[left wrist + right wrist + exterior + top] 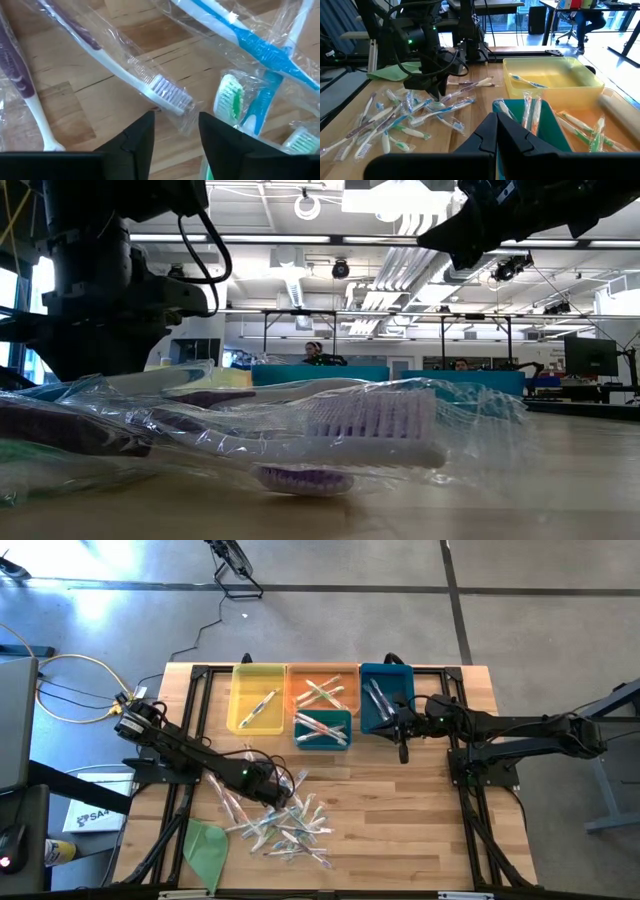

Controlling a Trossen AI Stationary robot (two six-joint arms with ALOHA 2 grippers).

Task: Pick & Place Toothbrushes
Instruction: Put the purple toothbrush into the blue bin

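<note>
Our left gripper [175, 132], fingers apart, hovers over the toothbrushes [280, 825] piled near-centre; let's straddle one wrapped handle squarely. Our right gripper [403, 752], fingers together, waits beside the blue bin [386, 695].

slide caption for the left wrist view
Left gripper open above a clear-wrapped purple-bristled toothbrush on the wooden table.

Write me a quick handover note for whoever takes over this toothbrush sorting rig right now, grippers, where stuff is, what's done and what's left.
Left gripper: open, low over the loose pile of toothbrushes, a purple-bristled one just ahead of its fingers.
Right gripper: shut, empty, above the bins by the blue bin.
Done: some brushes lie in the yellow bin, orange bin, teal bin and the blue bin.
Left: most of the pile on the table; green sheet beside it.
</note>
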